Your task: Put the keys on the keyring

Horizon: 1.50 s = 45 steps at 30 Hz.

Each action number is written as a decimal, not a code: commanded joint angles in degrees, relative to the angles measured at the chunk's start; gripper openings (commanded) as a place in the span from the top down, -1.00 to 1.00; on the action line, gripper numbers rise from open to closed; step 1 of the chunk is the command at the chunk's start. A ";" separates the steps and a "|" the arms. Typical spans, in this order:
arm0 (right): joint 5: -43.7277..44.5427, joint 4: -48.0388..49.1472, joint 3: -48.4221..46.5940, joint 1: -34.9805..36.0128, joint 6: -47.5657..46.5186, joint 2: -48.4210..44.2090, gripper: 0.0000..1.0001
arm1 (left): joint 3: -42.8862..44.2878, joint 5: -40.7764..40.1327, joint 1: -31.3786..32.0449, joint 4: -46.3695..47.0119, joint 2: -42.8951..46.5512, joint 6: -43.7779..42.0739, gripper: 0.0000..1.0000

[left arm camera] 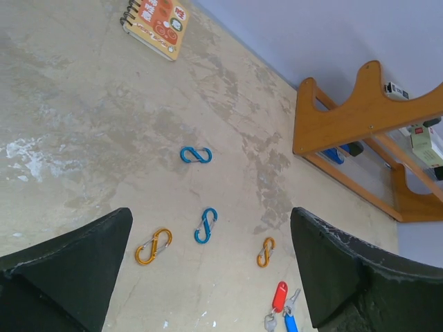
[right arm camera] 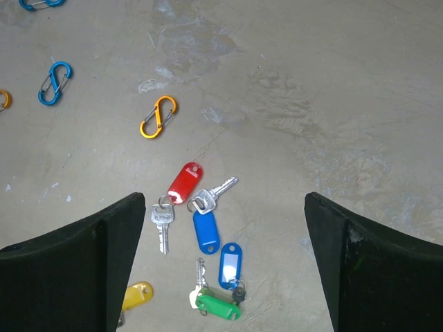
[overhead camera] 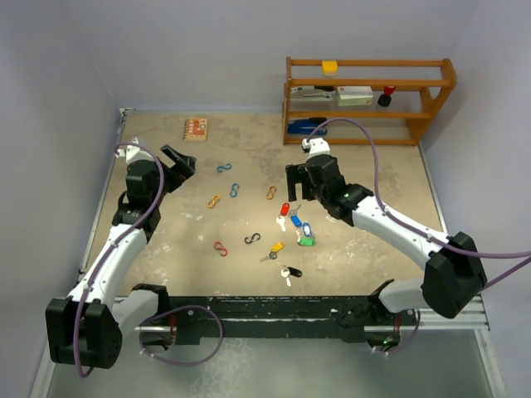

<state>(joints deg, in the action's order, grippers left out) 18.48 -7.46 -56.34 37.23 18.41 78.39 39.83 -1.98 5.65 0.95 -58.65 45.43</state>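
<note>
Several keys with coloured plastic tags lie loose at the table's middle: a red-tagged key, blue ones, a green one, a yellow one and a black-and-white pair. My right gripper hangs open and empty just above them; its wrist view shows the red tag, blue tag and green tag between the fingers. My left gripper is open and empty, raised at the far left. I cannot pick out a separate keyring.
S-shaped clips lie left of the keys: blue, blue, orange, orange, red, black. A small notebook lies at the back. A wooden shelf stands back right.
</note>
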 commanded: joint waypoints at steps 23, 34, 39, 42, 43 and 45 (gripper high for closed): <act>1.62 1.02 -0.67 0.35 -0.53 0.18 -1.00 | 4.54 -0.89 3.62 -0.86 -8.77 -6.27 -0.90; 2.83 1.24 1.33 0.33 -0.24 -1.58 -1.00 | 10.89 -13.03 16.54 -8.75 -16.15 -11.79 -0.72; 2.57 0.24 2.06 0.31 0.04 -2.07 -1.00 | 10.36 -17.95 25.36 -10.34 -17.11 -13.28 -0.83; 2.51 0.46 2.32 0.32 -0.27 -2.36 -1.00 | 9.98 -19.31 27.97 -10.83 -18.40 -13.86 -0.85; 2.48 0.97 2.57 0.35 -0.45 -2.32 -1.00 | 9.61 -19.53 28.26 -10.29 -18.69 -14.13 -0.86; 2.36 1.69 2.70 0.36 -0.81 -2.01 -1.00 | 8.59 -18.98 28.66 -8.96 -18.71 -14.95 -0.86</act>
<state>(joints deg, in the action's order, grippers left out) 20.08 -7.40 -53.91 37.23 18.39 78.02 48.34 -18.17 33.91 -9.19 -77.03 33.12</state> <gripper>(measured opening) 0.998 0.927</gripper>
